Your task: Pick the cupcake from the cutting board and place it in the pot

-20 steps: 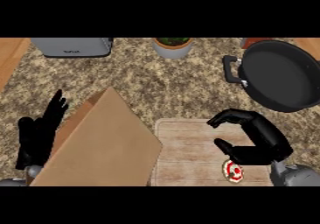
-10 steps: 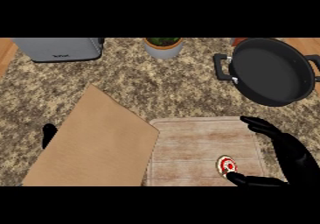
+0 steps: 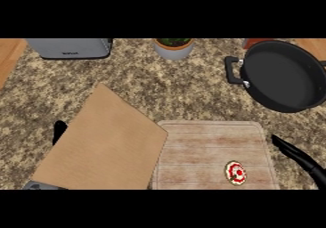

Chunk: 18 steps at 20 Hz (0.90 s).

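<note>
One gap matters: cupcake (image 3: 236, 173) lower right on cutting board (image 3: 205, 142), left of right hand (image 3: 295, 154), the nearer one; its fingers straight, pinching nothing; left hand (image 3: 59, 131) far left, mostly hidden, can't tell its state.

Cupcake (image 3: 236, 173) (red-topped) on cutting board (image 3: 205, 147); black pot (image 3: 284, 75) well apart
</note>
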### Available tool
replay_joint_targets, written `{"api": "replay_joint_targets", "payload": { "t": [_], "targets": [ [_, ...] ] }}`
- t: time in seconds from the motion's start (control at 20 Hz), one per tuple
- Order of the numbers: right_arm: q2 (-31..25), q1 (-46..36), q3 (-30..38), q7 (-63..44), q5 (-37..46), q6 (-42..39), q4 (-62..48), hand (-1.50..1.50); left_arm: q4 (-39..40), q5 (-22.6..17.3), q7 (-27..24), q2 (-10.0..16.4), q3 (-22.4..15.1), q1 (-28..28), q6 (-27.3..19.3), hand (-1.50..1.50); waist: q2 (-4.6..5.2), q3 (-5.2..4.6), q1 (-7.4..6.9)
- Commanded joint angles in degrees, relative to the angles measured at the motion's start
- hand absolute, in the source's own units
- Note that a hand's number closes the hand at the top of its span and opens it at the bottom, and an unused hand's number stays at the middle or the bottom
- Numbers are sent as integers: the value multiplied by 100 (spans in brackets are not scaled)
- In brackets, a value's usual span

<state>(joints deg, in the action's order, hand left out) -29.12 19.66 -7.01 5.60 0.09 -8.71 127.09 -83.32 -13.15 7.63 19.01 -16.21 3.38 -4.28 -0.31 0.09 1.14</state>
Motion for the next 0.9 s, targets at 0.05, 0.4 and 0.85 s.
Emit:
{"api": "replay_joint_targets", "payload": {
  "t": [0.05, 0.4, 0.85],
  "targets": [
    [-52, -435, -177, -1543, -304, -174, 107, -150, 380, -84, -102, 15, 94, 97, 401, 0, 48, -17, -129],
    [-370, -852, -736, -2485, -201, -822, -528, -150, 395, 129, -115, -179, -23, 122, 314, 0, 45, -12, -162],
    [-113, -1210, -849, -1486, 876, -1340, -2087, -150, 526, 275, -35, -260, 351, 264, 478, 0, 30, -7, -109]
  ]
}}
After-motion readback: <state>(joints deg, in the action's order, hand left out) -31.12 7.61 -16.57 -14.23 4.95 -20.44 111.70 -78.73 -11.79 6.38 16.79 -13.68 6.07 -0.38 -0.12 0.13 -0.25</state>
